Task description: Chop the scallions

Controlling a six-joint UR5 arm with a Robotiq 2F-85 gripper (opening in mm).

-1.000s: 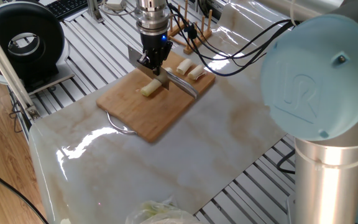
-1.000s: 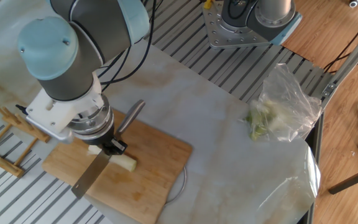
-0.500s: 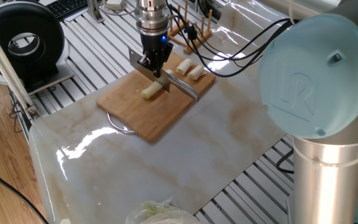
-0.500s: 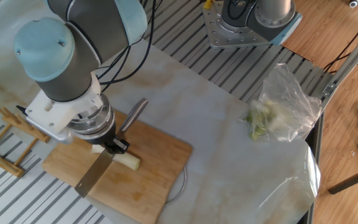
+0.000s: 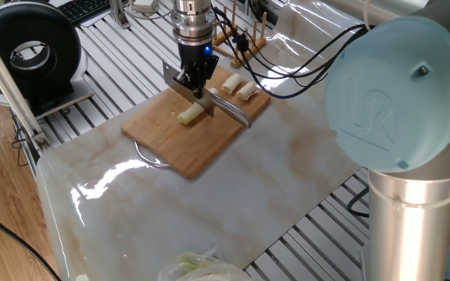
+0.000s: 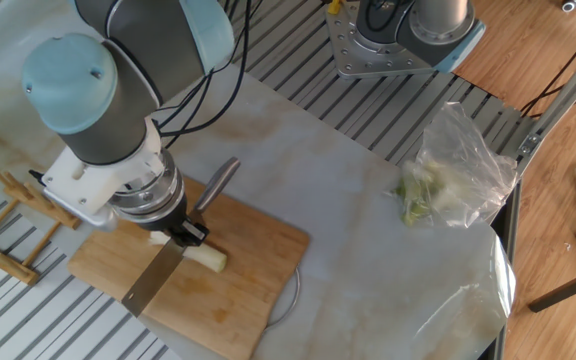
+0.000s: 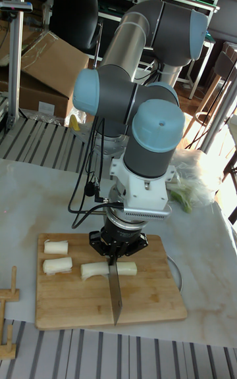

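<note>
Scallions lay on the board at lower centre of the tall view: two cut chunks at left, a longer piece under the knife. Crossed by the blade, point toward the bottom edge. Gripper above, clamped on the top of the knife blade. In one fixed view, same stalk at upper centre beneath the gripper. Bag of greens at right of the other view, well apart from the board.
</note>
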